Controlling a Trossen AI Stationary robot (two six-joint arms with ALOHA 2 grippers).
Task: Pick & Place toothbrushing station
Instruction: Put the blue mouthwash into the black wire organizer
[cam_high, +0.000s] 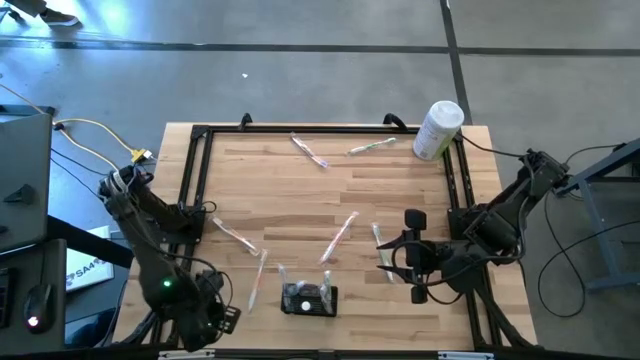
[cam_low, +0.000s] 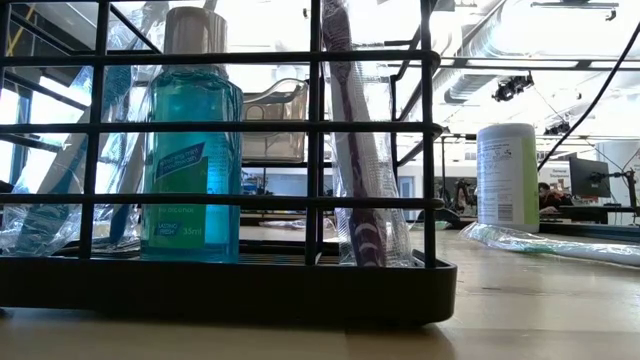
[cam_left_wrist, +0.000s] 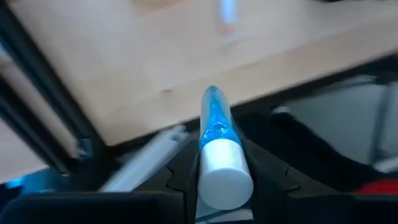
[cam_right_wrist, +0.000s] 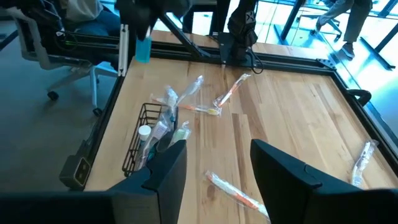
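The toothbrushing station is a low black wire holder near the table's front edge; in the low view its base carries a blue mouthwash bottle and a wrapped purple toothbrush, both standing upright. My left gripper is left of the station at the table's near-left corner, shut on a small blue bottle with a white cap. My right gripper hovers open to the right of the station, with nothing between its fingers. My left gripper pinches the blue bottle between its two fingers, on its sides just below the white cap. The fingers slant steeply down and run along the bottle. The bottle's blue end sticks out below the fingertips, lifted clear of the table.
Several wrapped toothbrushes lie loose on the wood, such as one at mid-table and one by the right gripper. A tall white container stands at the far right corner. A black rail frame borders the table.
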